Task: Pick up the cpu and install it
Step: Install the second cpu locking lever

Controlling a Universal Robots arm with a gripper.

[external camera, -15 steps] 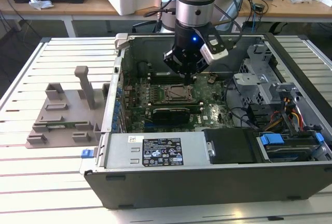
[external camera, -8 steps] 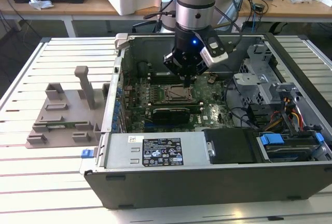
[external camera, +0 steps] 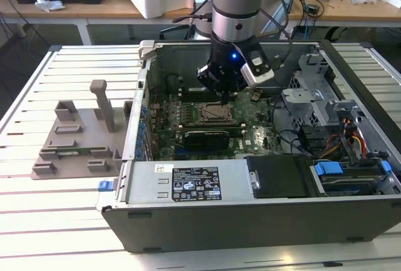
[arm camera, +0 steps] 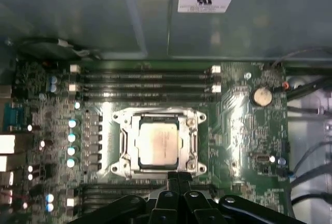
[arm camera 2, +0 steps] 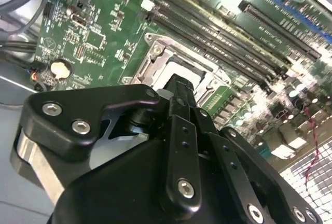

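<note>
Item: cpu [arm camera: 158,146], silver-topped, lying flat inside the socket [arm camera: 120,146] frame on the motherboard [arm camera: 238,125], between two banks of memory slots [arm camera: 145,79]. Appears seated already; retaining frame seems open around it, latch state unclear. Item: gripper [arm camera: 177,178], poised just above the socket's edge inside the open case [external camera: 250,214], fingers [arm camera 2: 181,110] drawn together and holding nothing. Item: grey holder [external camera: 75,139] on the table at the exterior view's left, well apart from the case. Risks, as judged: bent socket pins or a scratched lid if the closed fingertips press down off-centre; chip lifted or skewed if nudged sideways before being latched; snagging on loose cables [external camera: 294,139] near the drive bays.
</note>
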